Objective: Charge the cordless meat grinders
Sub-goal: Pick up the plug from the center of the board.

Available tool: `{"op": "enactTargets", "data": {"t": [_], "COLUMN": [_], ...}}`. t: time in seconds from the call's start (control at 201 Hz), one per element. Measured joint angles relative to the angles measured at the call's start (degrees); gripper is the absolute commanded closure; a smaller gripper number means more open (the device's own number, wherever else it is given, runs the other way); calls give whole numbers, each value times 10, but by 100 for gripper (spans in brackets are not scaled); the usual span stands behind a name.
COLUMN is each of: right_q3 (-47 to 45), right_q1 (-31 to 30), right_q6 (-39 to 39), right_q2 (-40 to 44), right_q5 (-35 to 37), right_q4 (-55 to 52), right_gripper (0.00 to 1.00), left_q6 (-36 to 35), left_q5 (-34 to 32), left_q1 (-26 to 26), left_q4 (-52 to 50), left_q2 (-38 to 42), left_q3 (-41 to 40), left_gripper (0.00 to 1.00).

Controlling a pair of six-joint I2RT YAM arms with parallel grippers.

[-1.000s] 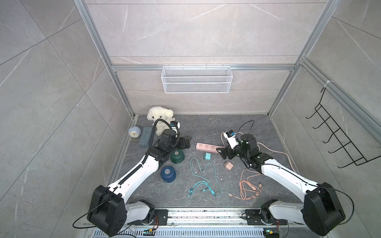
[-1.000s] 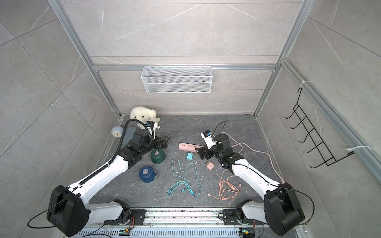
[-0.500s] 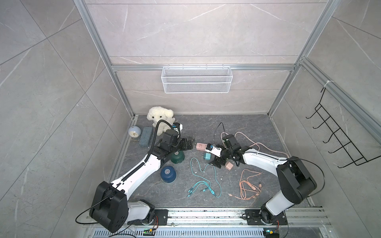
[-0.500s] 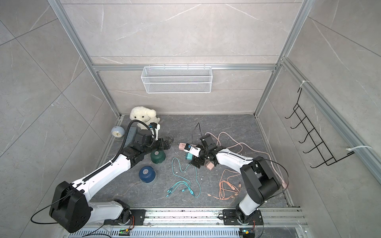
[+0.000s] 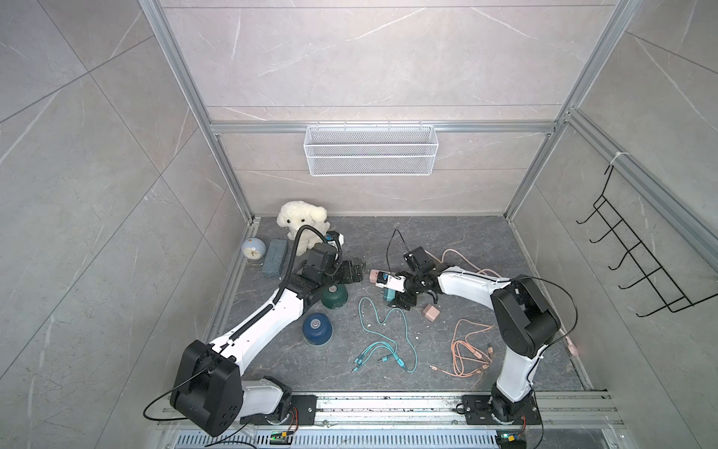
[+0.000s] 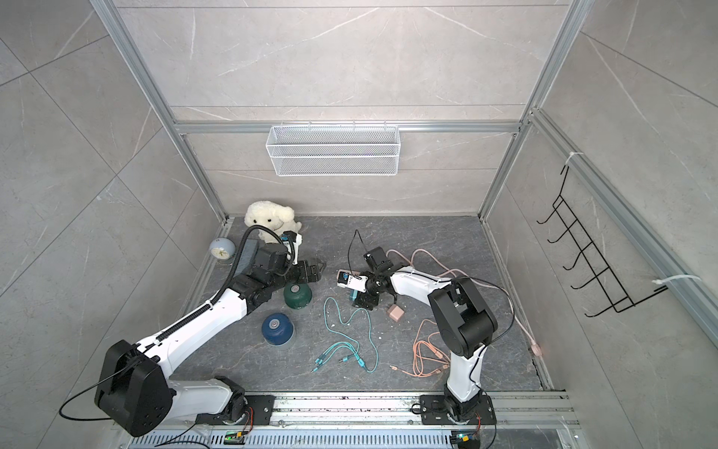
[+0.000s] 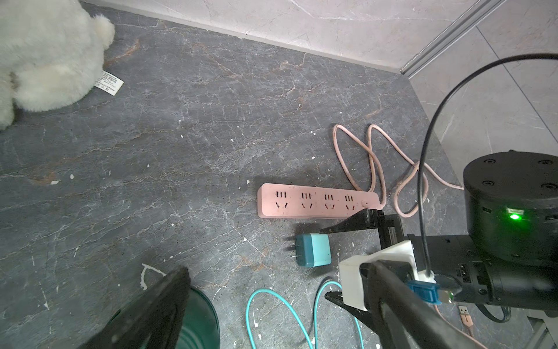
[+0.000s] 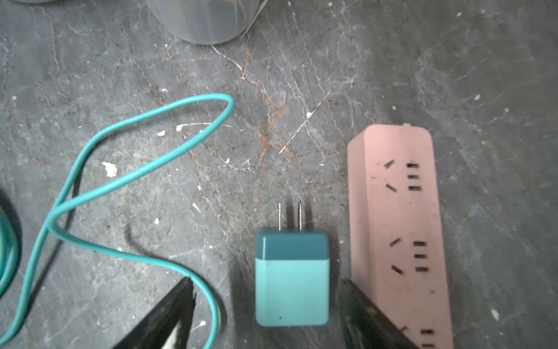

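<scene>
Even, bright light with soft shadows; the right wrist view seems slightly blurred.

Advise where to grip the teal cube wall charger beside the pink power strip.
Pinch the teal cube wall charger by its pale body, across the flat side faces, from above. It lies flat with its prongs along the floor, so leave the dark prong end clear. The pink power strip crowds one side.

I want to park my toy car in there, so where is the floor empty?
Bare floor runs along the back wall, beside the plush dog and behind the pink power strip. Another bare patch lies between the blue grinder and the front rail. The middle is crowded: left claw, right claw, teal charger, teal cable.
</scene>
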State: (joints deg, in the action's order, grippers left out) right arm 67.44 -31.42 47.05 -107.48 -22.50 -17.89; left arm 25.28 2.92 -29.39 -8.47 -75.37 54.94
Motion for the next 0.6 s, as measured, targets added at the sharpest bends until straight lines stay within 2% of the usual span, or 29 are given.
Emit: {"op": "enactTargets", "data": {"t": [0.309,0.602], "right_q3": [24,25], "right_q1": [-1,-1], "right_q6": [6,6], "right_q2": [-32,-41], "right_q5": [18,30], "right_q4": [-16,-9], "right_gripper": [36,37], "left_q6": [-3,-3], "left_q5": [-10,-13], "left_q1": [0,0], "left_q4": [-5,-6], "left_q2": [-1,-1], "left_q3": [0,0], "left_gripper": [6,6]}}
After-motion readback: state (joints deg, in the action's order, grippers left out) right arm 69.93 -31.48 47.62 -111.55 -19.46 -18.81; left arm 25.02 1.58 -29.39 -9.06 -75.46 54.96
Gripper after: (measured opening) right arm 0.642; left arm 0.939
